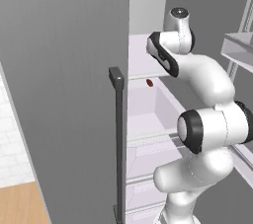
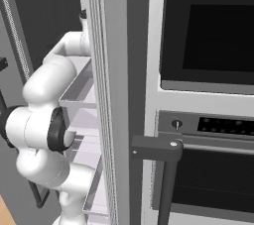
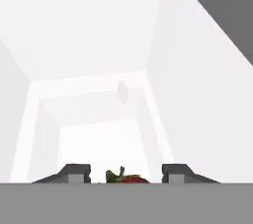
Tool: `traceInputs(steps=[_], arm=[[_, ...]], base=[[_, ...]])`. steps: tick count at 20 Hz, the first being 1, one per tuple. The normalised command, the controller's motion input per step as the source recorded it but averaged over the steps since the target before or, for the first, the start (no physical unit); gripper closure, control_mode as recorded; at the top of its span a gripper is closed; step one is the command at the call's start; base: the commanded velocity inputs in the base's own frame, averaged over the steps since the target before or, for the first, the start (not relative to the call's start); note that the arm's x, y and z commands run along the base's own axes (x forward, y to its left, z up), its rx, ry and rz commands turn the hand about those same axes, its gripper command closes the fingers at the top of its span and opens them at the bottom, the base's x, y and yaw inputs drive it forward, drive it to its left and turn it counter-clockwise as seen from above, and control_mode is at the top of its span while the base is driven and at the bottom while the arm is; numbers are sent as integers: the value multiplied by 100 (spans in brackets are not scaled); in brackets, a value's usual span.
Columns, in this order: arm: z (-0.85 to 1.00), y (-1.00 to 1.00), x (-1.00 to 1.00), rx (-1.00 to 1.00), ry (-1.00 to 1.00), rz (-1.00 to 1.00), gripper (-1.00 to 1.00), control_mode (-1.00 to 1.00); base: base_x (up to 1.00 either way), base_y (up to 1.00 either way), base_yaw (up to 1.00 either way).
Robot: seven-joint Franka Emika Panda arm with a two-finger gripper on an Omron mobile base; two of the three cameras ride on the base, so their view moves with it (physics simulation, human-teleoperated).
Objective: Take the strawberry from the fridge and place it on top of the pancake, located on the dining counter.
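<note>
Strawberry (image 3: 126, 178): lies inside the fridge (image 1: 64, 94) on a white shelf, centred between the two fingertips (image 3: 76, 172), green cap toward the left tip. Gripper (image 3: 126, 174): fingers apart, gaps visible either side, nothing clamped yet.

Legible text, labels, brands, numbers, signs: none. The oven control panel (image 2: 218, 126) carries small pale marks beside its knob, too small and blurred to read. The fridge (image 1: 64, 94) door and shelves bear no lettering.
</note>
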Motion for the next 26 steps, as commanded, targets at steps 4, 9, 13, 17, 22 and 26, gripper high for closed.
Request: traceInputs(steps=[4,9,13,17,22,26], arm=[[-25,0,-48,0,1,-7,100,-100],[-18,0,-56,0,-3,-6,100,-100],[-3,8,-90,8,-29,-1,100,-100],[0,26,-98,12,-19,0,100,-100],[0,30,-88,0,0,0,100,-100],[0,9,-100,0,6,0,100,-100]], base=[[0,0,0],[0,0,0],[0,0,0],[0,0,0],[0,0,0],[0,0,0]])
